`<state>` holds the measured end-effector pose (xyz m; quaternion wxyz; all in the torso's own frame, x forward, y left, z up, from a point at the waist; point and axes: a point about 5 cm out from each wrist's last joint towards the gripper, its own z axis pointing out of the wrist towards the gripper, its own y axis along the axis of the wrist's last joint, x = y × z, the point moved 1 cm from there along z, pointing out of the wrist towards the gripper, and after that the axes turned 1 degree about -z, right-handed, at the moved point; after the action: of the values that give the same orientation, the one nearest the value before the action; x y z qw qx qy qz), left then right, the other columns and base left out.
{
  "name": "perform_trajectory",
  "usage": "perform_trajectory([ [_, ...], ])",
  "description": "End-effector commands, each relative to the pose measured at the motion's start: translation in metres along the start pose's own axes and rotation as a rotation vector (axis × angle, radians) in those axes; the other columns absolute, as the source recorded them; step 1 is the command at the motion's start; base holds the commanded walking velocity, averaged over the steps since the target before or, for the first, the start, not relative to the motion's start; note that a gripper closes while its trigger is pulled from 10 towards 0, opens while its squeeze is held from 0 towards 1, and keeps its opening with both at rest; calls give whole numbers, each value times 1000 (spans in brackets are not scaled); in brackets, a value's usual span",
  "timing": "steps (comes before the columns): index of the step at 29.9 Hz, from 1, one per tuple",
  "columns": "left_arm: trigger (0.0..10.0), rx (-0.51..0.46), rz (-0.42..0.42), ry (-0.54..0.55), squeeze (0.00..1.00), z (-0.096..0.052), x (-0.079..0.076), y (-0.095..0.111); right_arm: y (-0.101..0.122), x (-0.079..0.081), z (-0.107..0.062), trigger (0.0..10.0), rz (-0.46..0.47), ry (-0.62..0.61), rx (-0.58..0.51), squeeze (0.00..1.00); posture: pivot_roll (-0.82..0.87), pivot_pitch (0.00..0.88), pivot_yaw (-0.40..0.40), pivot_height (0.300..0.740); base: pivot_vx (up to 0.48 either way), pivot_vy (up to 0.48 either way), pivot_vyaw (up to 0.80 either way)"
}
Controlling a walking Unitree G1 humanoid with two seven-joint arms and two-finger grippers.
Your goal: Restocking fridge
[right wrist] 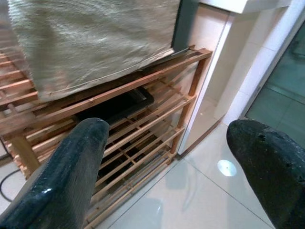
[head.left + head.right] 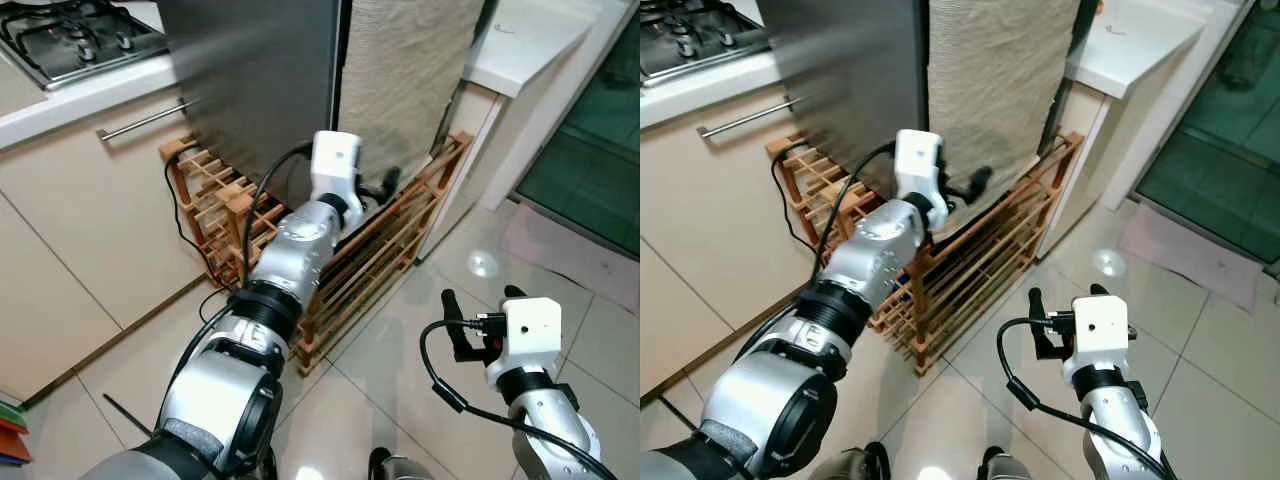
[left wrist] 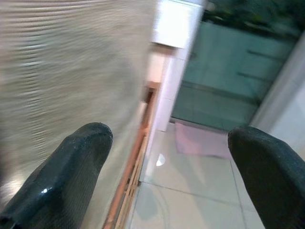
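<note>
Fingers spread & empty on both our grippers, left gripper up by beige woven cloth over slatted wooden rack, prob. reaching.

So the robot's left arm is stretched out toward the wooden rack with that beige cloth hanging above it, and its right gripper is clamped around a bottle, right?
Not quite. The right gripper holds nothing: the right wrist view shows its fingers spread wide with only rack slats and floor between them. The rest stands: the left gripper reaches toward the wooden rack under the beige cloth.
</note>
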<state>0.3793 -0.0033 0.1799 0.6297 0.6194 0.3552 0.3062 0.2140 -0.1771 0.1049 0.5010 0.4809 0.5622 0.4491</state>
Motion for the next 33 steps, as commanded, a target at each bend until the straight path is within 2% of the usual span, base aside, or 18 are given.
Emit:
perform_trajectory([
  [1,10000,-72,3,-172,0,12,-62,18,0,-3,0,10000,9,-13,7,0,-151,134,-2,740,0,0,0],
  [5,10000,-118,34,-247,0,11,-75,27,1,-1,2,10000,11,-14,5,0,-149,131,-1,740,0,0,0],
  [8,10000,-133,46,-270,0,9,-76,30,2,0,5,10000,13,-17,-1,0,-143,126,0,740,0,0,0],
  [11,10000,-180,50,-251,0,-3,-63,32,5,-1,13,10000,14,-38,-19,0,-123,107,0,740,0,0,0],
  [13,10000,-247,21,-196,0,-27,-40,35,10,-3,20,10000,11,-54,-50,0,-93,76,1,740,0,0,0],
  [14,10000,-247,21,-196,0,-27,-40,35,10,-3,20,10000,11,-54,-50,0,-93,76,1,740,0,0,0],
  [15,10000,-259,23,-181,0,-33,-34,35,11,-3,22,10000,8,-56,-58,0,-84,67,0,740,0,0,0],
  [16,10000,-265,43,-144,0,-49,-22,31,13,-4,24,10000,-3,-73,-74,0,-68,48,0,740,0,0,0],
  [17,10000,-259,61,-126,0,-56,-18,28,13,-5,24,10000,-7,-82,-81,0,-68,48,0,740,0,0,0],
  [18,10000,-259,61,-126,0,-56,-18,28,13,-5,24,10000,-7,-82,-81,0,-68,48,0,740,0,0,0],
  [20,10000,-230,119,-75,0,-72,-4,18,15,-6,25,10000,-12,-98,-94,0,-48,29,3,740,0,0,0],
  [23,10000,-111,139,48,0,-110,25,-13,18,-8,23,10000,1,-138,-122,0,-21,0,5,740,0,0,0],
  [24,10000,-111,139,48,0,-110,25,-13,18,-8,23,10000,1,-138,-122,0,-21,0,5,740,0,0,0],
  [25,10000,-84,228,131,0,-140,42,-31,18,-11,19,10000,6,-164,-137,0,-16,0,10,740,0,0,0],
  [27,10000,-84,228,131,0,-140,42,-31,18,-11,19,10000,6,-164,-137,0,-16,0,10,740,0,0,0],
  [28,10000,-91,230,181,0,-154,48,-36,18,-15,16,10000,5,-183,-145,0,-16,0,11,740,0,0,0],
  [30,10000,-122,166,362,0,-194,64,-36,20,-25,2,10000,6,-240,-157,0,-13,0,7,740,0,0,0],
  [33,10000,-181,147,353,0,-190,58,-14,22,-24,-5,10000,-10,-238,-163,0,-12,0,7,740,0,0,0],
])
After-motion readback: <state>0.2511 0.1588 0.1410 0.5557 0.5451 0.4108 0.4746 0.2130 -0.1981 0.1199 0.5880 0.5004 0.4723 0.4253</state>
